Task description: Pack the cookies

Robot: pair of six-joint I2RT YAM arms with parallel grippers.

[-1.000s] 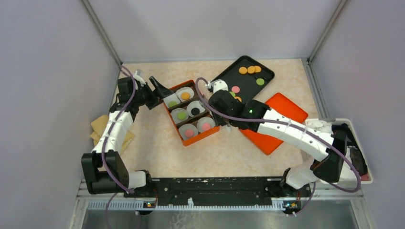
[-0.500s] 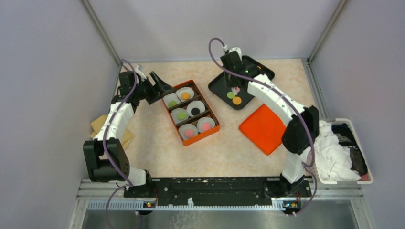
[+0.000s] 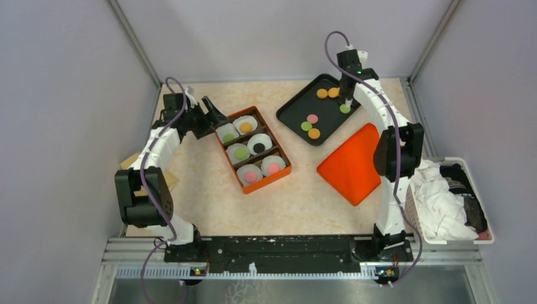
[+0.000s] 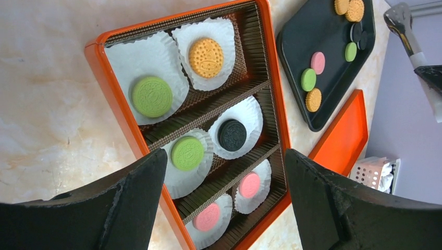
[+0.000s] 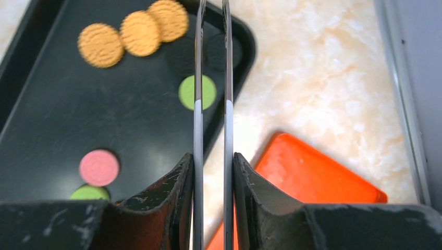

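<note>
An orange box (image 3: 223, 149) holds white paper cups with cookies in them: green (image 4: 151, 97), orange (image 4: 205, 50), green, black (image 4: 232, 135) and two pink. Loose cookies lie on the black tray (image 3: 292, 116): orange (image 5: 100, 45), pink (image 5: 99, 167), green (image 5: 209, 94) and dark ones. My left gripper (image 4: 224, 161) is open and empty, hovering at the box's far left corner (image 3: 212, 114). My right gripper (image 5: 212, 156) is shut on metal tongs (image 5: 198, 78). The tong tips are past the green cookie (image 3: 345, 108) at the tray's far right.
The orange lid (image 3: 352, 163) lies on the table right of the box. A white basket (image 3: 472, 237) of cloth sits at the right edge. A tan pad (image 3: 131, 166) lies at the left wall. Walls close in on both sides and at the back.
My right arm has swung from beside the box up and right to the tray's far right corner, tongs still in its grip. My left gripper has barely moved.
</note>
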